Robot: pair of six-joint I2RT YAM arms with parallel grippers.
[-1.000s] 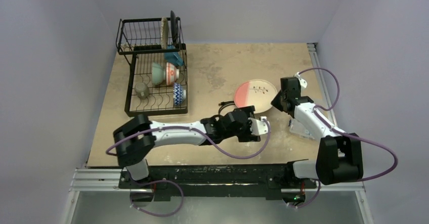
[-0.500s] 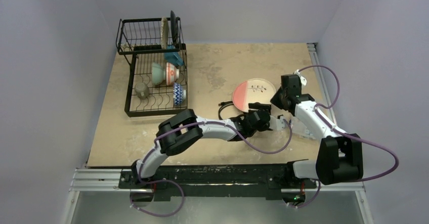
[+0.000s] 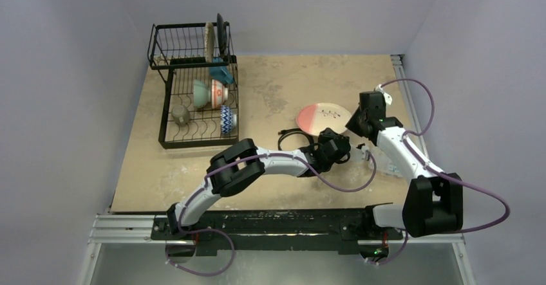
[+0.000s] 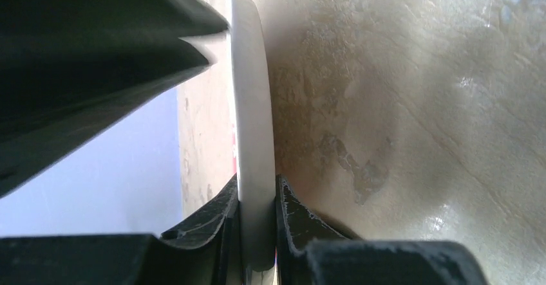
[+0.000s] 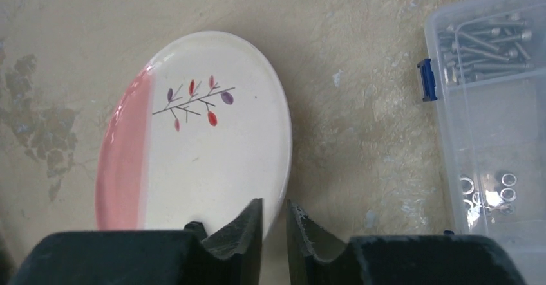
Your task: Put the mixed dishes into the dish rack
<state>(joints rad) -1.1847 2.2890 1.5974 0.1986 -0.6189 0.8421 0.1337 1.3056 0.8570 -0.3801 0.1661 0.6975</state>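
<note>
My left gripper [image 4: 257,185] clamps the pink-and-white large plate's [image 4: 252,92] rim, its edge running toward twelve. My right gripper [image 5: 273,224] is opening at the rim alongside. The dish rack [image 3: 164,114] lies at ten.

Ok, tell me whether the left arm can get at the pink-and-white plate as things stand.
Yes, it seems so: the left tool is closed on the rim of the pink-and-white plate, with nothing between. The right tool sits further along the rim, clear of that grip.
</note>
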